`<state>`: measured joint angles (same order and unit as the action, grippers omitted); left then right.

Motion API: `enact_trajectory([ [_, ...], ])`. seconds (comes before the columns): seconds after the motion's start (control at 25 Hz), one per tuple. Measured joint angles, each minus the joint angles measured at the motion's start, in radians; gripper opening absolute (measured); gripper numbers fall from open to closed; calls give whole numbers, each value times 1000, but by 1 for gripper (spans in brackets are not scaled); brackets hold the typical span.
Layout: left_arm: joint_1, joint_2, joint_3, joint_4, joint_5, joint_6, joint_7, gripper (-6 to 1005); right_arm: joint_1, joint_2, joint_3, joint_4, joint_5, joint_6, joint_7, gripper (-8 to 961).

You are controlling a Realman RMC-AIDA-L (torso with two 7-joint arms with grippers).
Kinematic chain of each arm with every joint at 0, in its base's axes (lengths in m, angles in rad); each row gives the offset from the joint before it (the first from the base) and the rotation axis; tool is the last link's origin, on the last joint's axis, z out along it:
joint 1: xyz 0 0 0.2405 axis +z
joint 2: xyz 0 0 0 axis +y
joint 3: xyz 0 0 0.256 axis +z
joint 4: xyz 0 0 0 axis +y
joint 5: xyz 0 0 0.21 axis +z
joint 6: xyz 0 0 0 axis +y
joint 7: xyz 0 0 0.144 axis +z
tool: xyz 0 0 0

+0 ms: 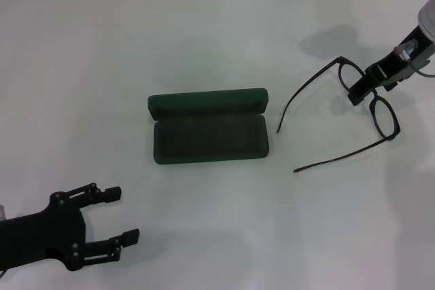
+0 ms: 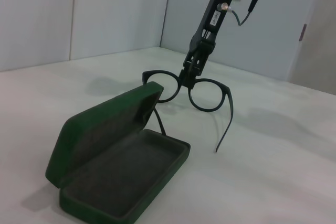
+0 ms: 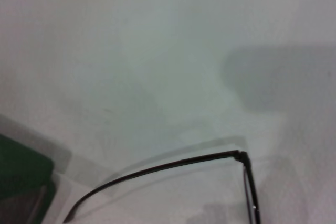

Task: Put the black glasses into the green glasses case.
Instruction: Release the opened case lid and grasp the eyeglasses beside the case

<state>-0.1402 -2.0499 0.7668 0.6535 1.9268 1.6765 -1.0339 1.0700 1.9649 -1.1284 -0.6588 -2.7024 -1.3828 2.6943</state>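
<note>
Right hand (image 1: pixel 360 91) pinching thin black glasses (image 1: pixel 382 117) at the bridge, beside felt-lined open green case (image 1: pixel 207 128).

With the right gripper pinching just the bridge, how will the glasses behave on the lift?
The black glasses probably swing: the right gripper holds only the bridge. The long unfolded temples likely flex and could snag the green glasses case rim. Thin frame, likely light.

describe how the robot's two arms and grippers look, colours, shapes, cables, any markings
The left gripper is matte black, a flat plate body with round screw heads and two blocky, segmented fingers. The right gripper is slim and black with narrow fingers, below a silver-grey cylindrical wrist with a blue light, a thin grey cable on a metal plug looping off its side, and a small white label on its body.
</note>
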Motion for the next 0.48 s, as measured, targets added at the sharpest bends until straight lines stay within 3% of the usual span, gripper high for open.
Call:
enact_trajectory([
  [0.48, -5, 1, 1, 0, 0, 0, 0, 817, -12, 13, 10, 51, -5, 74, 27, 734],
])
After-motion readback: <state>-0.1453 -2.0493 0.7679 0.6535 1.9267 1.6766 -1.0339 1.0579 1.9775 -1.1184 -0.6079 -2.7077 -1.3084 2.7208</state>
